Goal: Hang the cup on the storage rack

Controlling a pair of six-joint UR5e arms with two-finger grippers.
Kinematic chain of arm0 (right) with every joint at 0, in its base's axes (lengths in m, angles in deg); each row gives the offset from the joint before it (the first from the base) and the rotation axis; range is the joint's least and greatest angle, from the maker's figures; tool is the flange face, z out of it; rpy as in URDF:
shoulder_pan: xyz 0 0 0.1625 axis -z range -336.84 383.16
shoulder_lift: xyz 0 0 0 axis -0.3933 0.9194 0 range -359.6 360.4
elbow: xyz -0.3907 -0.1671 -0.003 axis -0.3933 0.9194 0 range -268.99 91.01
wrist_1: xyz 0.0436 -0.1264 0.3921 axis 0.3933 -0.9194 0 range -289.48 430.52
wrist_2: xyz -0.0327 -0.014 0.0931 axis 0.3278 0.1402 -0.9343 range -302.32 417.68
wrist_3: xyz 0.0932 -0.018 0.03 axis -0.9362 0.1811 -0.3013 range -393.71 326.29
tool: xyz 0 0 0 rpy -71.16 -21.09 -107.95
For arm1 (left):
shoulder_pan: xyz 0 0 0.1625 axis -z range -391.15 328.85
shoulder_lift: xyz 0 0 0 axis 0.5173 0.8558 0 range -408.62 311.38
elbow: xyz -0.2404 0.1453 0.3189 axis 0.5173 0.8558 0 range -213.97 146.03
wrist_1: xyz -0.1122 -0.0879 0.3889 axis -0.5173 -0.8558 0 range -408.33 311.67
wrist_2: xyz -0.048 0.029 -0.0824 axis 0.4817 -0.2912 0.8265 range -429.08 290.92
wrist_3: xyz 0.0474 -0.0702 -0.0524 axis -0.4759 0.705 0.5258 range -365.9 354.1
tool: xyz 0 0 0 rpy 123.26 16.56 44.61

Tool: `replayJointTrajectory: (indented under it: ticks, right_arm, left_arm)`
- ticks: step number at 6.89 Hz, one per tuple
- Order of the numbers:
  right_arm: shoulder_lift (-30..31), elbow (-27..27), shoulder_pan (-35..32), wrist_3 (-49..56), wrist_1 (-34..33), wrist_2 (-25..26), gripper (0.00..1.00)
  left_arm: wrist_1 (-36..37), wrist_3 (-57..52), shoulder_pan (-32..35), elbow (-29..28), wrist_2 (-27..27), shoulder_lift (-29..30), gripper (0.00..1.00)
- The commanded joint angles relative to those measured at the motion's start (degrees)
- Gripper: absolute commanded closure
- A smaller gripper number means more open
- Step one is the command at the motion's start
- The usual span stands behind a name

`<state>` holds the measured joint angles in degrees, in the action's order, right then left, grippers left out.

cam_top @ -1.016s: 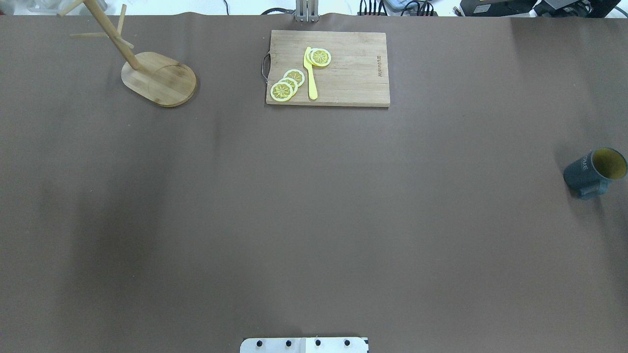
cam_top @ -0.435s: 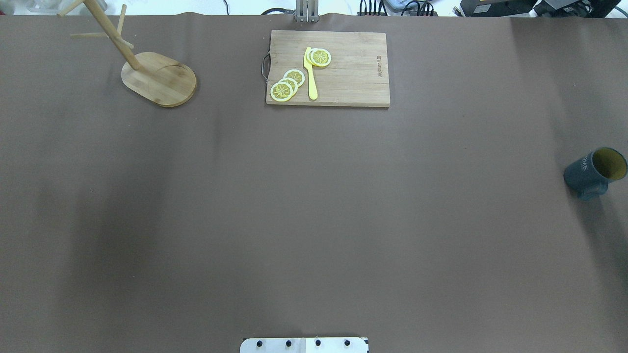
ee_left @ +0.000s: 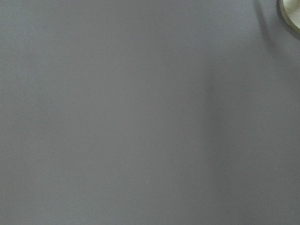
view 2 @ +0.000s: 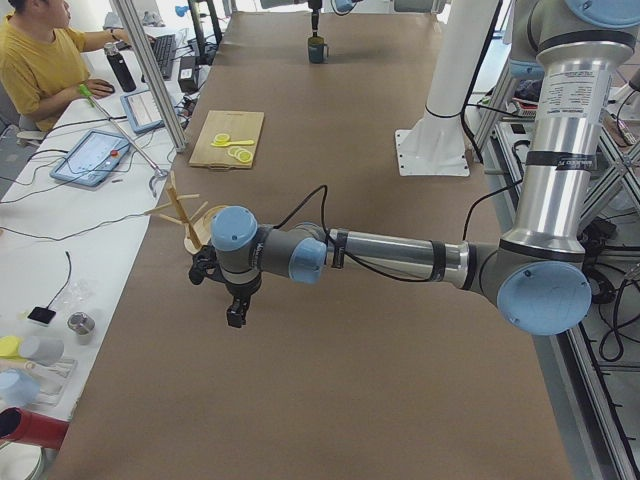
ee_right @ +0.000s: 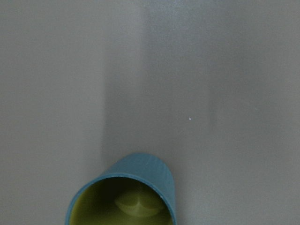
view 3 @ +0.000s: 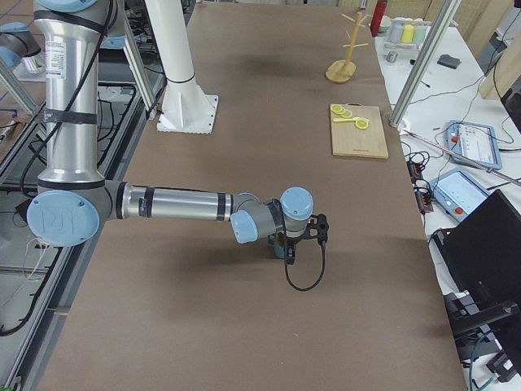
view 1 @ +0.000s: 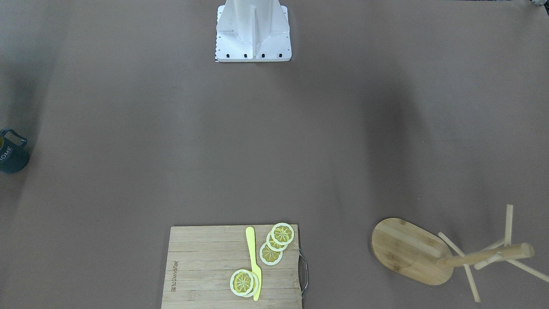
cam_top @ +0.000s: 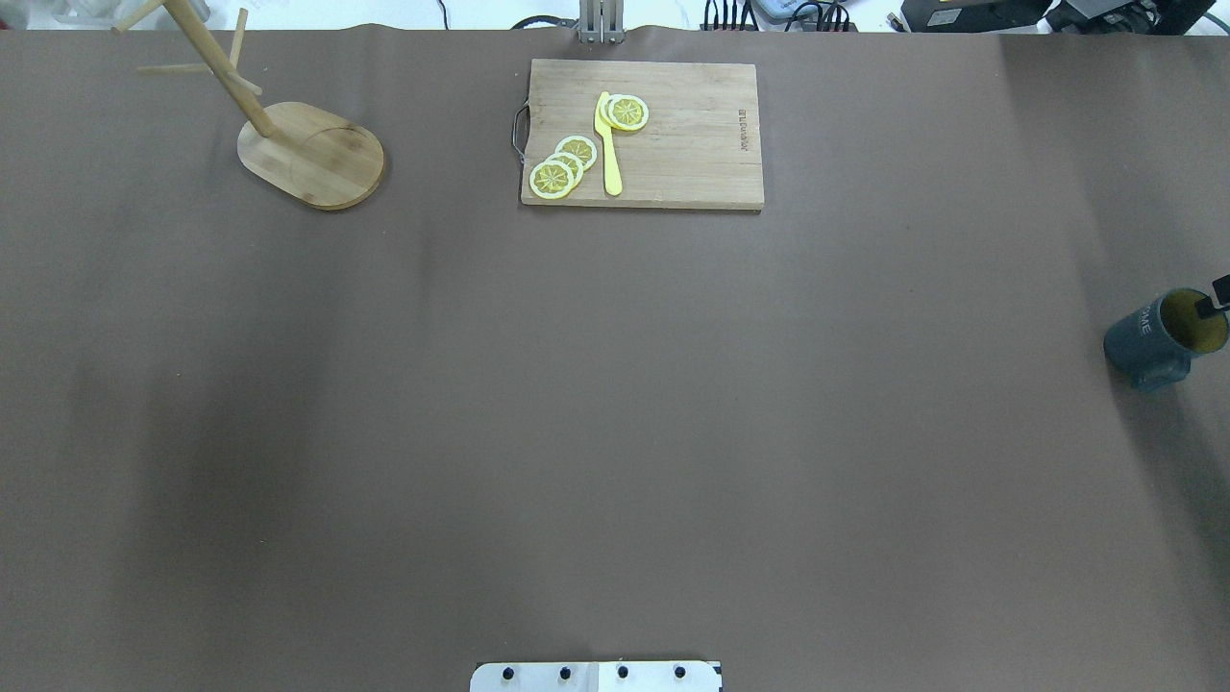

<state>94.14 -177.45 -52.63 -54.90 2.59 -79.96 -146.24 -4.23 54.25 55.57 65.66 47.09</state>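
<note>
Right gripper (cam_top: 1217, 298) hangs over the cup (cam_top: 1142, 342) at the surface's (cam_top: 615, 432) right edge; its grip cannot be told. Cup upright, dark teal, yellow inside, white lettering, handle toward robot. Rack (cam_top: 312, 154) stands at the far left corner.

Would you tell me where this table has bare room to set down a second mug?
The widest bare stretch lies between the cutting board, the robot base and the cup. Another lies between the mug tree and the board. Crowded: the cup, under the right gripper, and the board, with lemon slices and a knife.
</note>
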Motion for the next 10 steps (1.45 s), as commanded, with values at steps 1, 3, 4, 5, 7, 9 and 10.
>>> replayJointTrajectory:
  ticks: [1,3,4,5,7,9,10]
  right_arm:
    - [0.0,1.5,2.0,-0.1,0.5,1.3,0.11]
    - [0.0,1.6,2.6,-0.2,0.4,1.5,0.56]
    - [-0.3,1.7,2.6,-0.1,0.4,1.5,1.00]
    - [-0.4,1.6,2.6,0.0,0.5,1.3,1.00]
    - [-0.7,0.8,2.6,-0.1,0.4,0.6,1.00]
    - [-3.4,-2.7,3.2,-9.3,-0.4,-0.3,1.00]
    - [-6.6,-5.0,6.8,-19.8,-0.4,0.0,1.00]
  left_arm:
    - [0.0,0.0,0.0,0.1,0.1,0.0,0.01]
    - [0.0,0.0,0.0,0.3,0.1,-0.1,0.02]
    - [0.0,0.0,0.0,0.4,0.1,-0.1,0.01]
    - [-0.1,0.0,0.0,0.5,0.1,-0.1,0.02]
    - [-0.9,0.3,0.0,1.0,0.3,-0.2,0.02]
    - [-0.9,0.3,-0.1,0.9,0.5,-0.1,0.02]
    - [-1.2,1.0,-0.1,1.0,0.5,-0.1,0.01]
